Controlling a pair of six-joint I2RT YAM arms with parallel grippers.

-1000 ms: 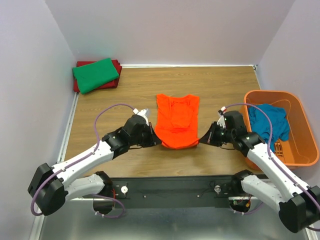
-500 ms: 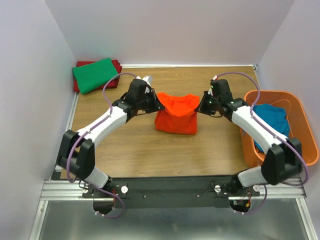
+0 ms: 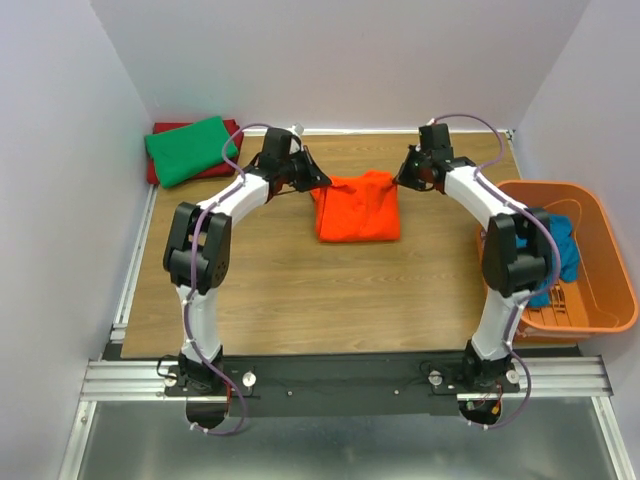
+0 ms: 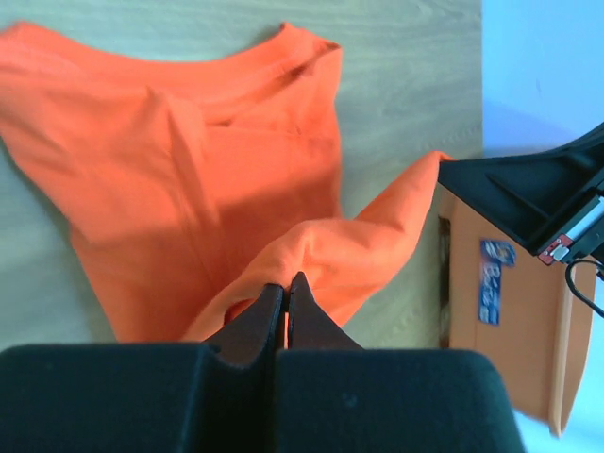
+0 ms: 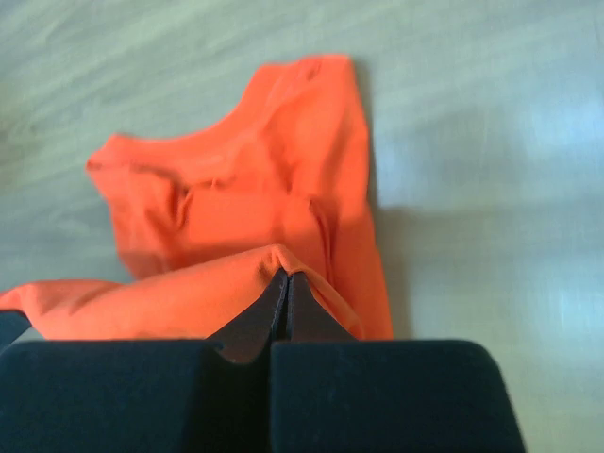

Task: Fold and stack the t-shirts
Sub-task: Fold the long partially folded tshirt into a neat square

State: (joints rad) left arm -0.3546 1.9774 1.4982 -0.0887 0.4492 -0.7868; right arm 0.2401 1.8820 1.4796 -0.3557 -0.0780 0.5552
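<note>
The bright orange t-shirt (image 3: pixel 358 210) lies mid-table, its near hem lifted and carried back over the collar end. My left gripper (image 3: pixel 322 184) is shut on the hem's left corner, and my right gripper (image 3: pixel 401 181) is shut on its right corner. In the left wrist view the pinched fold (image 4: pixel 321 250) rises above the flat shirt (image 4: pixel 208 170) at the gripper (image 4: pixel 286 281). The right wrist view shows its gripper (image 5: pixel 286 275) pinching a fold over the shirt (image 5: pixel 274 170). A folded green t-shirt (image 3: pixel 190 149) rests on a dark red one (image 3: pixel 234 129) at the back left. A teal t-shirt (image 3: pixel 565 250) sits in the basket.
The rigid orange basket (image 3: pixel 545 186) stands at the right edge, also seen in the left wrist view as an orange wall (image 4: pixel 505 311). Both arms reach far across the table, close to the back wall (image 3: pixel 360 90). Side walls close in the left and right.
Both grippers have carried the orange shirt's near hem from the front of the table to the far side, doubling the shirt over. Both arms have stretched out toward the back wall.
</note>
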